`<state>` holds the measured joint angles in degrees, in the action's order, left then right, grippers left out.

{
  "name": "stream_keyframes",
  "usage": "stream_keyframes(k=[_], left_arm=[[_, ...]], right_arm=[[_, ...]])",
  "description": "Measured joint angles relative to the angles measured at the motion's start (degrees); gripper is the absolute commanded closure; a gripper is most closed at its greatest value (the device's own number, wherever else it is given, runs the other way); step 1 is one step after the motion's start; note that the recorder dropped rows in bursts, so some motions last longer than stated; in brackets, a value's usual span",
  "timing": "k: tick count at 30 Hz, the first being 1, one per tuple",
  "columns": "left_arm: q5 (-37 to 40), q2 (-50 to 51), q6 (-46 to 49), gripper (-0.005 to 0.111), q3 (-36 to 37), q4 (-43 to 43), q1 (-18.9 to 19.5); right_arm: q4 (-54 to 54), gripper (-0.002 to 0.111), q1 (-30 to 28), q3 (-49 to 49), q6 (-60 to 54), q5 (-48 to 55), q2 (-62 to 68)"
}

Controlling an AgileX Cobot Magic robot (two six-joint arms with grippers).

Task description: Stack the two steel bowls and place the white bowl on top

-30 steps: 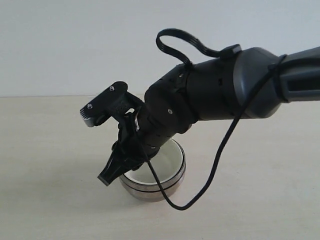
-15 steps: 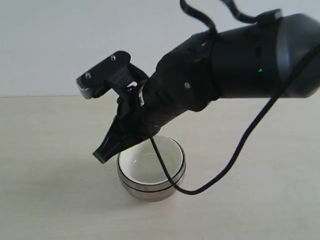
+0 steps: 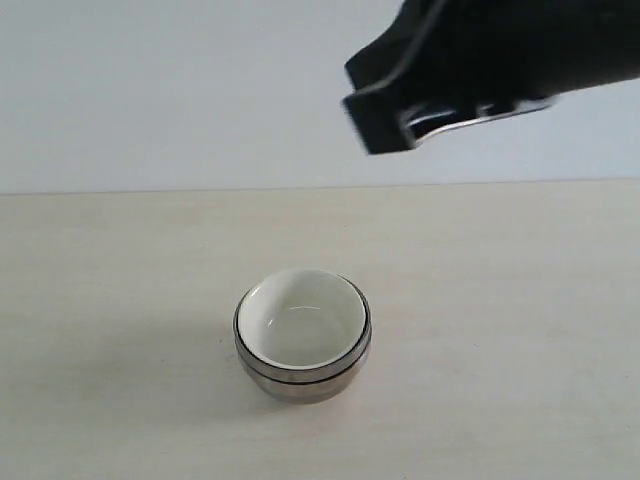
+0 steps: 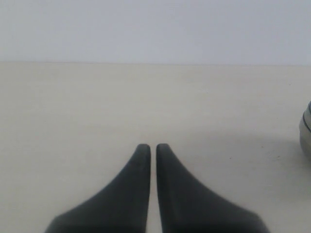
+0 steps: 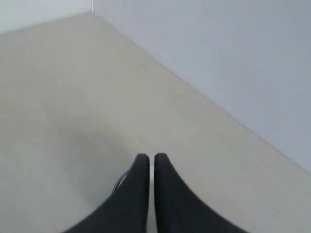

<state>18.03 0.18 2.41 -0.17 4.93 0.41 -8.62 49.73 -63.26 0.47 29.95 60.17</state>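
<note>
The two steel bowls (image 3: 300, 384) sit nested on the table, and the white bowl (image 3: 302, 322) rests inside them on top. In the left wrist view my left gripper (image 4: 149, 146) is shut and empty above bare table, with the steel stack's edge (image 4: 306, 137) far off to one side. My right gripper (image 5: 151, 157) is shut and empty too, held high, and a sliver of the steel rim (image 5: 119, 182) shows beside its fingers. In the exterior view only a black part of the right arm (image 3: 470, 60) shows, well above the stack.
The light wooden table (image 3: 520, 330) spreads around the stack and meets a plain pale wall (image 3: 150, 90) behind. Nothing else stands on it in these views.
The right arm has risen from the stack's rim and swung up to the right. Its gripper is now at the top edge of the exterior view. The bowls have not moved.
</note>
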Motion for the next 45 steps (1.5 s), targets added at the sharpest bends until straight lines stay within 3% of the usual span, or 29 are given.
stream_keyframes(k=[4, 11, 21, 23, 27, 32, 37, 40, 45], left_arm=[[0.00, 0.00, 0.00, 0.103, 0.00, 0.00, 0.00], [0.00, 0.00, 0.00, 0.103, 0.00, 0.00, 0.00], [0.00, 0.00, 0.00, 0.103, 0.00, 0.00, 0.00], [0.00, 0.00, 0.00, 0.103, 0.00, 0.00, 0.00], [0.00, 0.00, 0.00, 0.103, 0.00, 0.00, 0.00], [0.00, 0.00, 0.00, 0.103, 0.00, 0.00, 0.00], [0.00, 0.00, 0.00, 0.103, 0.00, 0.00, 0.00], [0.00, 0.00, 0.00, 0.103, 0.00, 0.00, 0.00], [0.00, 0.00, 0.00, 0.103, 0.00, 0.00, 0.00]], right_arm=[[-6.47, 0.108, 0.00, 9.38, 3.33, -4.16, -17.08], [-29.77, 0.108, 0.00, 21.69, 25.75, -4.62, -42.88], [-48.19, 0.108, -0.46, 25.28, 47.22, 3.67, -60.05], [-49.07, 0.108, -3.48, 26.23, 49.50, 4.38, -60.05], [-46.54, 0.108, -12.12, 29.43, 52.25, -4.20, -60.05], [-39.85, 0.108, -26.82, 34.22, 53.16, -18.24, -59.95], [-34.70, 0.108, -39.52, 38.44, 53.36, -23.95, -59.95], [-33.10, 0.108, -43.86, 40.40, 53.63, -27.34, -59.95], [-32.51, 0.108, -45.37, 43.56, 54.12, -29.00, -59.85]])
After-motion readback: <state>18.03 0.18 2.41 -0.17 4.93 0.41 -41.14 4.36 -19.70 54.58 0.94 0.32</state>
